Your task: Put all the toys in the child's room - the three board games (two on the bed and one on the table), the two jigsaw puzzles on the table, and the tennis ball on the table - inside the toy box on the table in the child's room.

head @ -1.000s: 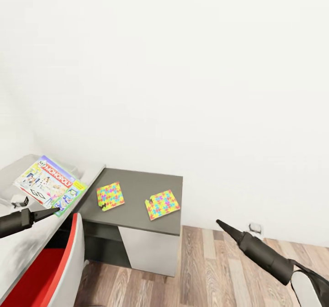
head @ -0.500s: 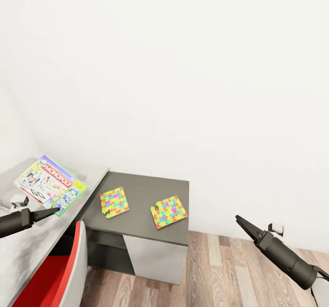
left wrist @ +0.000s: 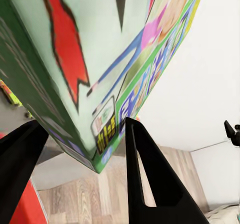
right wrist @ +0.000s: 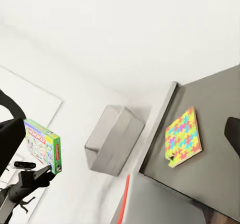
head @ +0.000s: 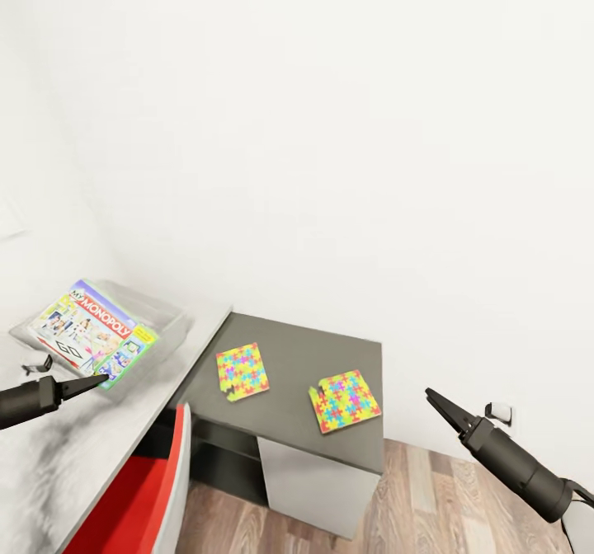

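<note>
My left gripper point(head: 101, 381) is shut on the corner of the green-edged MONOPOLY board game point(head: 89, 335), which hangs tilted above the pale grey table top point(head: 91, 438). Close up, the game box point(left wrist: 95, 59) sits between the dark fingers point(left wrist: 147, 179). Just behind it stands the grey toy box point(head: 153, 311), seen as an empty-looking bin point(right wrist: 112, 139) apart from the held game point(right wrist: 42, 145). Two jigsaw puzzles point(head: 242, 370) point(head: 346, 401) lie on the dark grey end section point(head: 297, 344). My right gripper point(head: 432, 397) hangs open in the air beyond that section, holding nothing.
A red and white chair point(head: 144, 488) is tucked under the table's front edge. A white wall runs close behind the table. Wood floor point(head: 429, 504) lies past the dark end section.
The view has swung, so the table and puzzles sit further right and more of the toy box shows. My right arm swung outward. The left gripper still holds the game.
</note>
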Controlling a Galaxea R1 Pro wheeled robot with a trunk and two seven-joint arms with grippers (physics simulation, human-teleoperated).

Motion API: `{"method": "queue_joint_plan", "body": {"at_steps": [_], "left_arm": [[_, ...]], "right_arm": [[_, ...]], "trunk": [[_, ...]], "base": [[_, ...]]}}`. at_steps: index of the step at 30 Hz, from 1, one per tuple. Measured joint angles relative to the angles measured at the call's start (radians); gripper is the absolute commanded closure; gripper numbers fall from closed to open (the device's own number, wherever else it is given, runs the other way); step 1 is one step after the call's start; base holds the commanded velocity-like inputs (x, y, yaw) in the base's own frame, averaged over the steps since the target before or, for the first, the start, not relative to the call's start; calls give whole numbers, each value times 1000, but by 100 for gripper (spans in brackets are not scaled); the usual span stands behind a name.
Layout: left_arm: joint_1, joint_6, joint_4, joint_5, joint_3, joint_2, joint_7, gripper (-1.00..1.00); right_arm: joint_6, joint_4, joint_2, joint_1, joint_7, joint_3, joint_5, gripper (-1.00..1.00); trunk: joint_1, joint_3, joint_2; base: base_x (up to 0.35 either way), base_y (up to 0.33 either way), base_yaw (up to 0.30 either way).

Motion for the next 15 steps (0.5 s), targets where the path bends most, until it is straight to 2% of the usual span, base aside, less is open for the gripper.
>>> {"method": "queue_joint_plan", "body": {"at_steps": [5,10,15], "left_arm": [[0,0,-1,1,-1,-1,-1,100],[0,0,-2,2,0,0,-2,100],[0,-2,-2,1,0,0,-1,100]], "right_arm": [[0,0,0,0,0,0,0,-100],[0,1,0,0,0,-1,0,-100],[-1,3,0,0,-5,-1,0,-100]], "trunk": [[0,1,0],[0,1,0],[0,1,0]], "base": [[262,-15,126],[94,-12,20],[204,99,3]]}}
